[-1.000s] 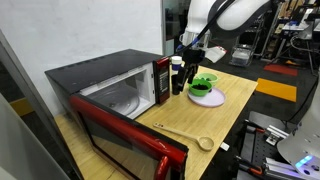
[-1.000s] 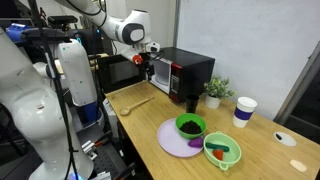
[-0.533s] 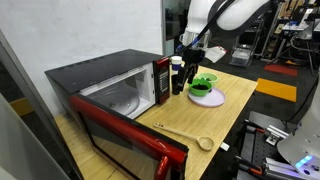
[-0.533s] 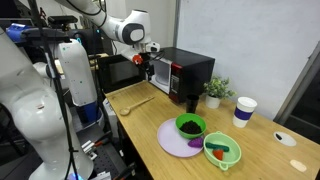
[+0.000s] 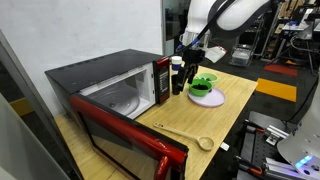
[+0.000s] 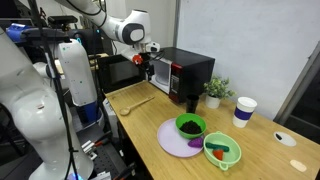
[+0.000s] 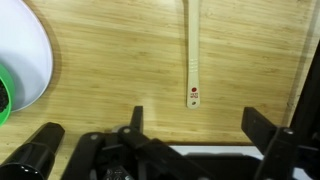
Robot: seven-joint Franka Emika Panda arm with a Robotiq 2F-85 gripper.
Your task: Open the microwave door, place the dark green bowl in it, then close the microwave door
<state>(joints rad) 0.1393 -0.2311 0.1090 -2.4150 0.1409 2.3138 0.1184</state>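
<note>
Wrist view was mostly bare wooden table [image 7: 110, 50]. The gripper [image 7: 198, 130] had its fingers [image 7: 137, 120] spread as wide as they go, with nothing between them. A wooden spoon [image 7: 192, 60] handle ran straight down the middle of the shot.

Honestly nothing had changed over the last second: arm parked, fingers just as wide, nothing on the table had budged. My read is it was a pause between steps. The microwave door [image 5: 125, 135] was already swung fully open, so the first part looked done and the bowl pickup hadn't started.

The dark green bowl [image 6: 190, 126] was sitting on the lavender plate [image 6: 172, 142], well apart from the microwave [image 5: 110, 85], with a lime-green bowl [image 6: 224, 152] just beside it. In an exterior view the gripper [image 5: 188, 47] hung above the table near the microwave's control-strip end, not over the bowl yet.

Room-wise, the cavity mouth looked clear. A dark container [image 5: 177, 78] stood right by the microwave's corner, between it and the plate, so I'd guess that's the thing to swing around. The open door stuck out a long way in front, too.
</note>
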